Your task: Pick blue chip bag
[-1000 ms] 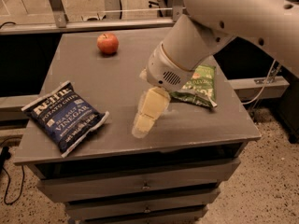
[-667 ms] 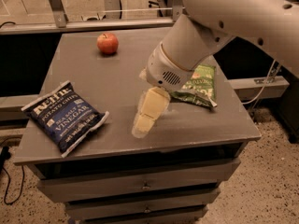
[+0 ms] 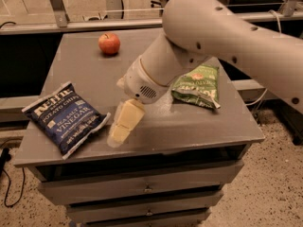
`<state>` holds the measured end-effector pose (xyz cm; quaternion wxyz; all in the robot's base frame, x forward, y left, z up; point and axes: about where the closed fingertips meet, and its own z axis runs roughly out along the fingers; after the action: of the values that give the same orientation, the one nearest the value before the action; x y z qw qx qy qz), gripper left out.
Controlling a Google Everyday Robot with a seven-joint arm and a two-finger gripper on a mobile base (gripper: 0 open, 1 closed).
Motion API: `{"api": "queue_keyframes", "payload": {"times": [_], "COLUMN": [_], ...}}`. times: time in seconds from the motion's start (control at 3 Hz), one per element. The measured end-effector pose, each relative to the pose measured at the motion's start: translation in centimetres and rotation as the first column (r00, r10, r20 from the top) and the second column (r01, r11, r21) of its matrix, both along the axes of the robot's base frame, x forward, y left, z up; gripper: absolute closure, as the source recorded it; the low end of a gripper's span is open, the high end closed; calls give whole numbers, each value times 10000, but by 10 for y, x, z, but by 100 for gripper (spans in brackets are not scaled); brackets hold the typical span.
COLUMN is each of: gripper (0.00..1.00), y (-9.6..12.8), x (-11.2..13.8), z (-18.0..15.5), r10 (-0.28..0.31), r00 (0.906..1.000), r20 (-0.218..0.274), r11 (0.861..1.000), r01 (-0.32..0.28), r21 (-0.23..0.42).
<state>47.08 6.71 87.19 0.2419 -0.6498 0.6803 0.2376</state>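
The blue chip bag [image 3: 64, 118] lies flat on the left front part of the grey cabinet top [image 3: 189, 124], with its white "Sea Salt & Vinegar" lettering facing up. My gripper [image 3: 119, 132] hangs from the big white arm and points down and to the left. Its tip is low over the top, just right of the bag's right edge. It holds nothing that I can see.
A green chip bag [image 3: 196, 85] lies on the right side of the top, partly behind the arm. A red apple [image 3: 109, 43] sits at the back left. The top's front edge is close below the gripper, with drawers [image 3: 147, 189] underneath.
The gripper has moved left, closer to the blue chip bag's right edge. The bags and the apple have not moved.
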Motion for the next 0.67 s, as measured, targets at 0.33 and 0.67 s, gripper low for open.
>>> {"api": "queue_keyframes", "payload": {"times": [0.33, 0.67], "gripper": [0, 0], "y": [36, 68], "x": [3, 8], "z": [-13, -26], "r10": [211, 296], "r00": [9997, 9995], "r20": [113, 128], "r11": [9979, 9932], "r01": [-217, -308], "r21": [609, 1127]}}
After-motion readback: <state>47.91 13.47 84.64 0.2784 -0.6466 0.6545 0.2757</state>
